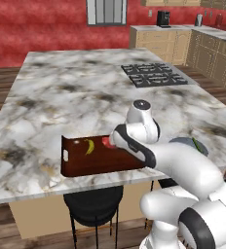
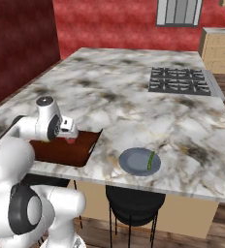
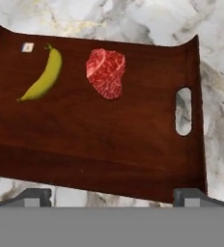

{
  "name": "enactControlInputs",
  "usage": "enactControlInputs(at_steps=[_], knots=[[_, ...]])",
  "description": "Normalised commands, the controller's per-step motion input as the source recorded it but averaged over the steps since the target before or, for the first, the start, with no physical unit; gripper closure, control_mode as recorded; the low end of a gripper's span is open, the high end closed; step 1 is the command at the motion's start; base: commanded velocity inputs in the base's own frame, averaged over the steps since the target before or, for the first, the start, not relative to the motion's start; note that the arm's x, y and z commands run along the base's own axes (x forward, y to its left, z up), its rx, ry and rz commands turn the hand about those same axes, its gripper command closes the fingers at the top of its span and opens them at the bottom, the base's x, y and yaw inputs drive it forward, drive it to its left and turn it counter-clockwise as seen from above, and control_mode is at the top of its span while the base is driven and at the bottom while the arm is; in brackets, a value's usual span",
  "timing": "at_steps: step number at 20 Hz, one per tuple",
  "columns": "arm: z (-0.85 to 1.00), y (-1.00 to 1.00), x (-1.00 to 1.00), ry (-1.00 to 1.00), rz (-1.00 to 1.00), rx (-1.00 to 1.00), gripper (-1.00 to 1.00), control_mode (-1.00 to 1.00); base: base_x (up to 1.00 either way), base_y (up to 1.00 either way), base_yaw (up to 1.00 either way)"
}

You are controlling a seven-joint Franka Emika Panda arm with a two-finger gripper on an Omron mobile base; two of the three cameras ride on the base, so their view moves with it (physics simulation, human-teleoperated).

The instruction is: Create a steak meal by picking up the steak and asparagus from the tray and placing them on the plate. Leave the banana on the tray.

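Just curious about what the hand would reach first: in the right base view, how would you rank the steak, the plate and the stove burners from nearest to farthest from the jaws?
1. Steak, on the tray just under the gripper.
2. Plate, to the right near the counter's front edge.
3. Burners, far back right.

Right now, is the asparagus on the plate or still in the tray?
On the plate: the asparagus lies across the plate; the tray holds just the banana and steak.
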Motion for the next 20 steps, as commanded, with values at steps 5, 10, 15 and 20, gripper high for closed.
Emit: enactControlInputs(at_steps=[5, 10, 15, 20], knots=[[-0.30, 0.06, 0.36, 0.00, 0.01, -0.01, -1.00, -1.00, 0.00, 0.00, 0.00], [-0.37, 0.00, 0.36, 0.03, 0.00, 0.00, -1.00, -1.00, 0.00, 0.00, 0.00], [-0.37, 0.00, 0.37, 0.03, 0.00, 0.00, -1.00, -1.00, 0.00, 0.00, 0.00], [-0.26, 0.00, 0.37, 0.06, 0.01, 0.00, -1.00, -1.00, 0.00, 0.00, 0.00]])
